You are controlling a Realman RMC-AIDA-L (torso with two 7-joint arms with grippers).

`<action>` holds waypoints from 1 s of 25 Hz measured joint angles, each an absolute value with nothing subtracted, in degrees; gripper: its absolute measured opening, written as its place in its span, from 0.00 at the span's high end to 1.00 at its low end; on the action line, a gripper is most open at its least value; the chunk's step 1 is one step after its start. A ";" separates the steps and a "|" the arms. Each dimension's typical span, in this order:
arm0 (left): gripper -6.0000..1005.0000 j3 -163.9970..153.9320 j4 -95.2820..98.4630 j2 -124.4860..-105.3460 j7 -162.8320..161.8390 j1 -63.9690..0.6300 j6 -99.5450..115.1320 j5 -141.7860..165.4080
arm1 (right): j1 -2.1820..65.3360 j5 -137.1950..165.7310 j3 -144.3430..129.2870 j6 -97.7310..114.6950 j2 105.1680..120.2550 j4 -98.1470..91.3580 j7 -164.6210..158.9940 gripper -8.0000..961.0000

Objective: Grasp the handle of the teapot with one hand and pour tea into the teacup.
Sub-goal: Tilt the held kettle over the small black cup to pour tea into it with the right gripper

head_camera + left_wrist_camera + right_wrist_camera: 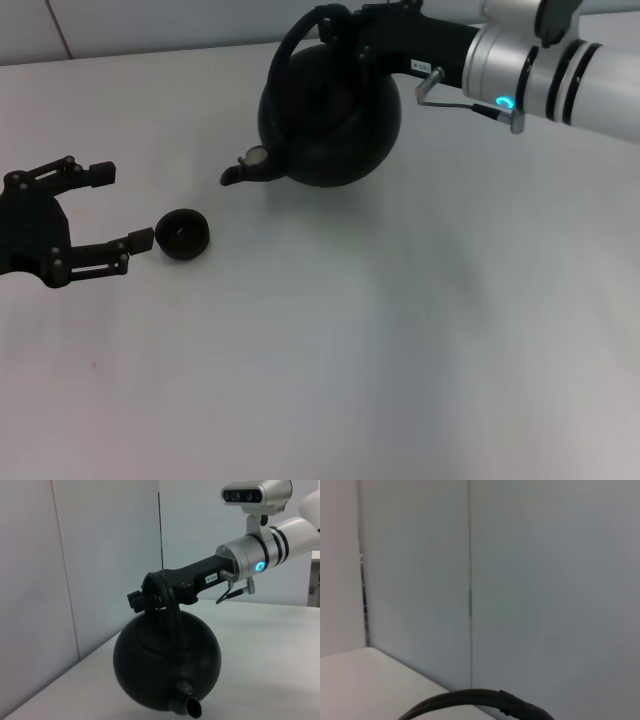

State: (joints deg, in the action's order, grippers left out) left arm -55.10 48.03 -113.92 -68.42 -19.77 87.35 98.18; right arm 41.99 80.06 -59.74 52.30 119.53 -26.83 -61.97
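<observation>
Right gripper (150,597) is clamped on the handle (167,612) of the teapot (330,115), spout short of the teacup (182,234) beside the spread-fingered left gripper (115,205); carry spout over cup before tilting slowly

head overhead, wrists low, sharing teapot (330,115)

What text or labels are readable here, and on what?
Small white sticker on the right gripper, on its black body near the wrist: dark characters, roughly "103-4" in the left wrist view, too small to read in the head view.
Teapot, its handle, teacup, left gripper: no markings visible.
No other text or signs in view.
</observation>
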 joint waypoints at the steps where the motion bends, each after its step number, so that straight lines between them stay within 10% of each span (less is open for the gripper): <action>1: 0.13 -55.10 48.01 -113.95 -68.42 -19.77 87.38 98.17 | 42.24 80.06 -60.04 52.30 119.54 -26.79 -61.96 0.86; 25: 0.13 -55.11 47.81 -114.17 -67.68 -19.00 87.65 98.18 | 46.92 80.04 -64.90 48.68 119.71 -26.59 -61.43 0.86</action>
